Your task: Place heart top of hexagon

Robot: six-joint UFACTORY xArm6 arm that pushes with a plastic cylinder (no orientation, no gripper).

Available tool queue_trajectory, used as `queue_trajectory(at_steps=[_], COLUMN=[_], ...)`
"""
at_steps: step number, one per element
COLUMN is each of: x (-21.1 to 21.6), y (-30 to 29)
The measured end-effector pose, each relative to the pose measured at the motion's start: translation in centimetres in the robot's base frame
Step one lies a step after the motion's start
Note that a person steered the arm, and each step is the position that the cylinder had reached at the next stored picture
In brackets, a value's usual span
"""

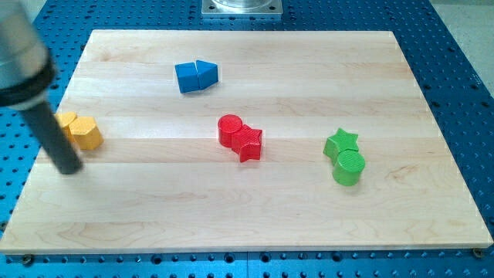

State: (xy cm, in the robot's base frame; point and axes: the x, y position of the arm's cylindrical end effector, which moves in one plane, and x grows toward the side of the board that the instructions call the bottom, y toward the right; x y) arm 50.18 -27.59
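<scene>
A yellow hexagon (pixel 87 133) lies near the board's left edge. A second yellow block, likely the heart (pixel 67 120), touches it on its upper left and is partly hidden behind my rod. My tip (pixel 69 168) rests on the board just below and left of the two yellow blocks, apart from the hexagon. The dark rod rises from the tip toward the view's top left.
A blue cube (pixel 187 77) and a blue wedge-like block (pixel 207 73) touch near the top centre. A red cylinder (pixel 230 128) and red star (pixel 249 144) touch at the centre. A green star (pixel 341 143) and green cylinder (pixel 348 167) touch at the right.
</scene>
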Motion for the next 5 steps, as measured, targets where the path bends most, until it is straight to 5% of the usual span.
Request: queue_trajectory(at_steps=[2,3,5], x=[-11.6,-11.0,-2.0], y=[0.3,1.1,1.7])
